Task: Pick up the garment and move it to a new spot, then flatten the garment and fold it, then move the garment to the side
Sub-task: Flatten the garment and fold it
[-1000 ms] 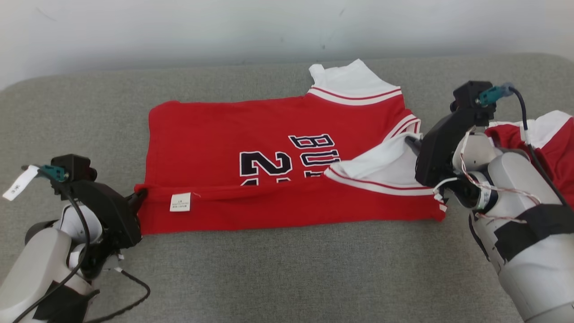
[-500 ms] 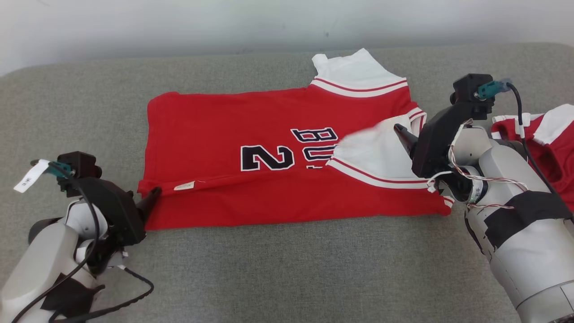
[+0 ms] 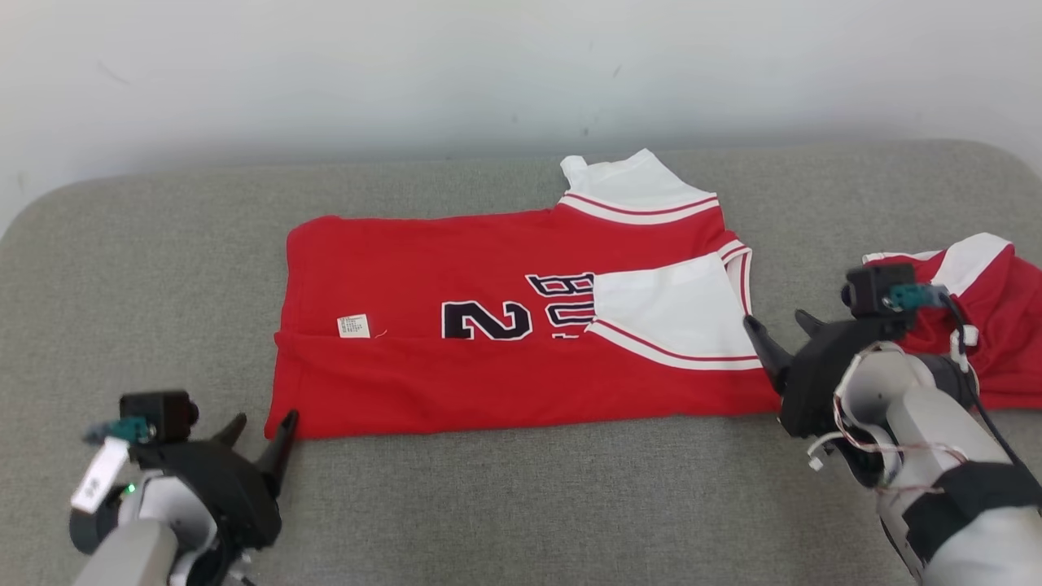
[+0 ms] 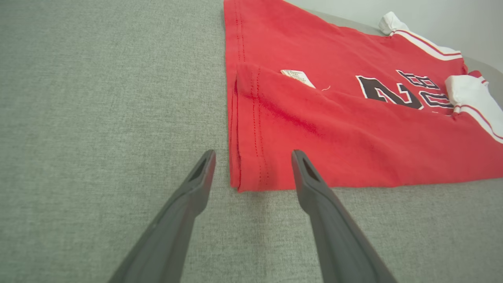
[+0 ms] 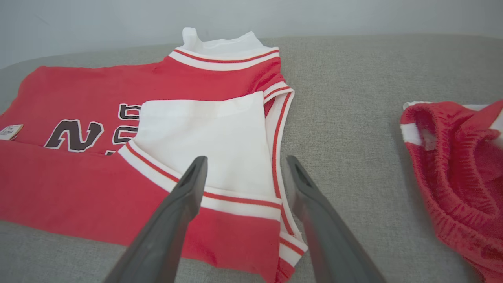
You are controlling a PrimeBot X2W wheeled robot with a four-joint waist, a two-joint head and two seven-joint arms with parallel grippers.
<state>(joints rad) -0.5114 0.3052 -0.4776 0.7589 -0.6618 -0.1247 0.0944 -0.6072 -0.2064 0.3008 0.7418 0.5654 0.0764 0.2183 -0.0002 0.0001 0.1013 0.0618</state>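
Jaws of left gripper (image 3: 264,419): spread wide, empty, at the near-left corner of red jersey (image 3: 488,382). Jaws of right gripper (image 3: 775,319): spread wide, empty, just beside the jersey's right edge. Jersey: flat on grey cushion (image 3: 521,505), near edge folded over. Second red garment (image 3: 1005,325): bunched, far right.

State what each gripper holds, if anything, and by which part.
Nothing is held: the left gripper and right gripper are open, beside the red jersey.
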